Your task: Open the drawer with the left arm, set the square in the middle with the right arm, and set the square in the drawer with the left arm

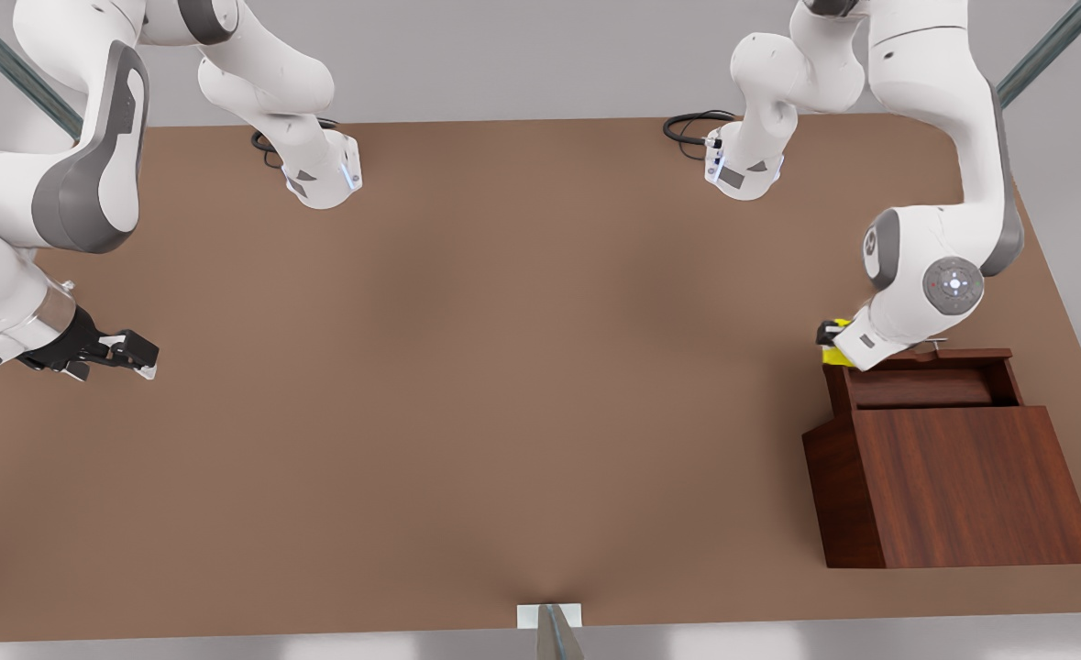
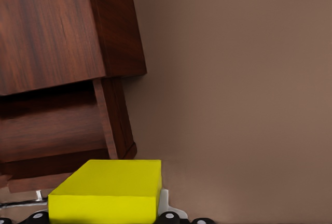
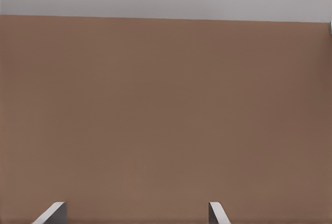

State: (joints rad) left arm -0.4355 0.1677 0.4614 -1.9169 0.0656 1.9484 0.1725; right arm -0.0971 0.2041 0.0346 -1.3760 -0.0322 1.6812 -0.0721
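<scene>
The drawer [image 1: 925,385] stands pulled out of the dark wood cabinet [image 1: 962,486] at the front view's right; its silver handle [image 1: 934,344] peeks out beside the arm's wrist. My left gripper [image 1: 832,344] is shut on the yellow square [image 1: 837,356] at the drawer's front corner nearest the table's middle. In the left wrist view the square [image 2: 106,190] hangs beside the drawer's side wall [image 2: 114,120], partly over its front corner. My right gripper [image 1: 141,357] waits open and empty at the front view's left edge, well above the table, its fingertips [image 3: 52,213] spread wide.
Both arm bases [image 1: 325,174] [image 1: 742,165] stand at the table's far edge with black cables. A small white bracket [image 1: 549,616] sits at the near edge. Bare brown tabletop [image 1: 503,367] stretches between the two grippers.
</scene>
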